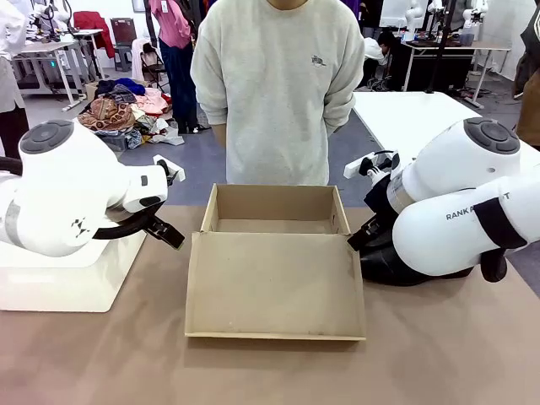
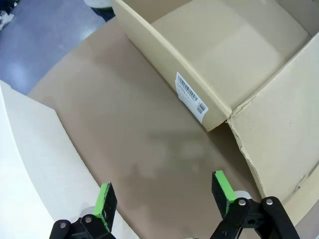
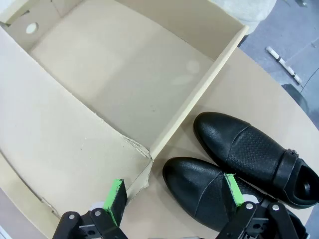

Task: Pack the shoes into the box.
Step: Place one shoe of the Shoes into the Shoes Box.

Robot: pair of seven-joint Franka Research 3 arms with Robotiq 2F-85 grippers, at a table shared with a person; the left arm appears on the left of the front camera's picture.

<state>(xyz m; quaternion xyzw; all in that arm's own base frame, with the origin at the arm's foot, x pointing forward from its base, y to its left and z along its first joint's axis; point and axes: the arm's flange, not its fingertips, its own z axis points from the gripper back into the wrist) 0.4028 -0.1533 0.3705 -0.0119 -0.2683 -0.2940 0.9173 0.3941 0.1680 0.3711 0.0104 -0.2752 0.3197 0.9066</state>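
The brown cardboard box (image 1: 272, 209) stands open at the table's middle, its flap lid (image 1: 275, 285) lying flat towards me, and nothing shows inside it. Two black shoes (image 3: 251, 152) lie side by side on the table just outside the box's right wall, toes towards it. In the front view they (image 1: 381, 267) are largely hidden behind my right arm. My right gripper (image 3: 174, 196) hovers open over the nearer shoe's toe (image 3: 197, 186) and the box's torn corner. My left gripper (image 2: 164, 195) is open above bare table, beside the box's left wall (image 2: 189, 84) with its barcode label.
A white block (image 1: 72, 278) sits at the table's left, under my left arm, and its side (image 2: 35, 174) curves close to the left gripper. A person (image 1: 278, 93) stands behind the box at the far edge, hands out of sight. Bare table lies in front of the lid.
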